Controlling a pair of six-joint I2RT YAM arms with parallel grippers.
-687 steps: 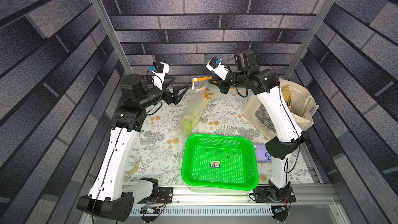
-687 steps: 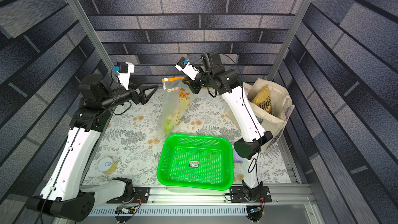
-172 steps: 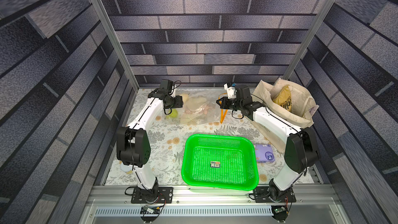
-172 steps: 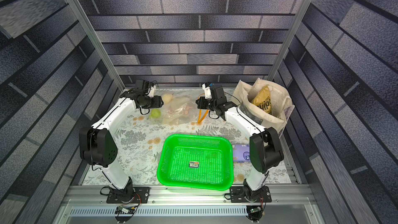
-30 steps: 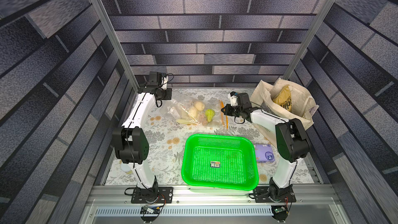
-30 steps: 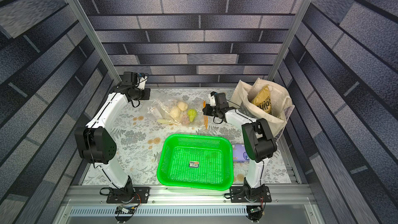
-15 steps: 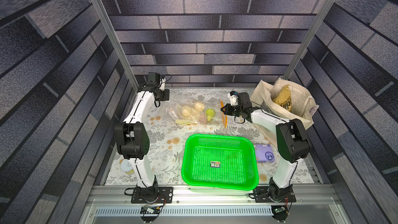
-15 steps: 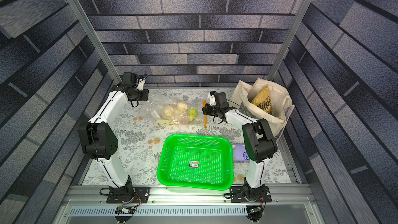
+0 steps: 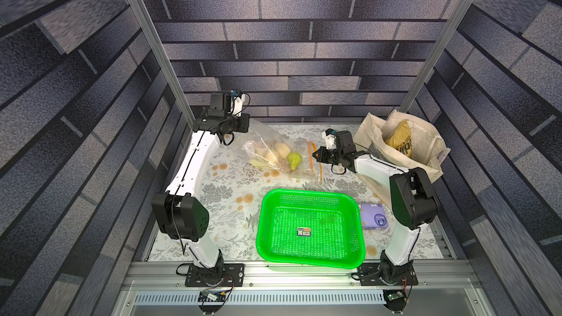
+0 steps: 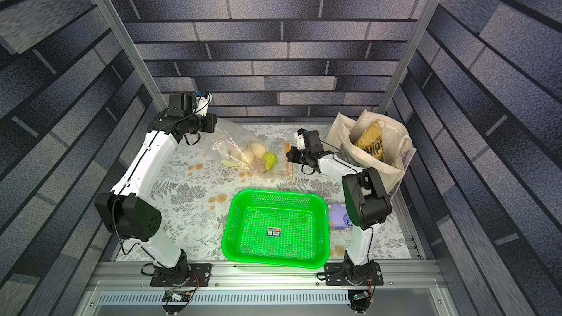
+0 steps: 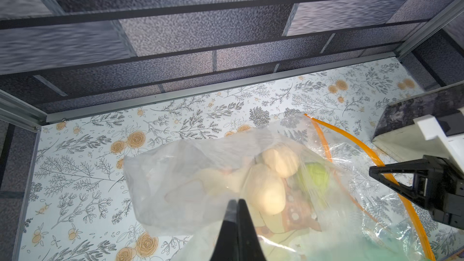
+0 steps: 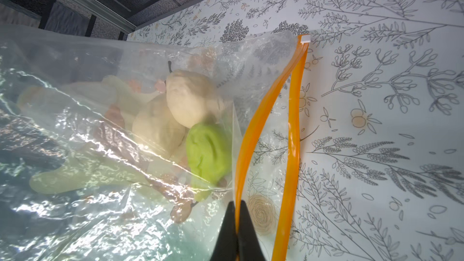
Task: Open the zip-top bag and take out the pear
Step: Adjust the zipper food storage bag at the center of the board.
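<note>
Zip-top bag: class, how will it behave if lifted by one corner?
The zip-top bag is thin, crinkled film, so probably floppy. Its loose contents, the green pear included, would likely slide toward the parted orange zip strip.

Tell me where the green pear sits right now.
In a top view the green pear lies inside the zip-top bag, beyond the green basket, between pale fruits and the orange zip strip.

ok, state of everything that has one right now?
bag: zip open
pear: inside bag
left gripper: shut on bag, far from zip
right gripper: shut on one zip lip
tote: open, chips inside
basket: upright, only a label inside
</note>
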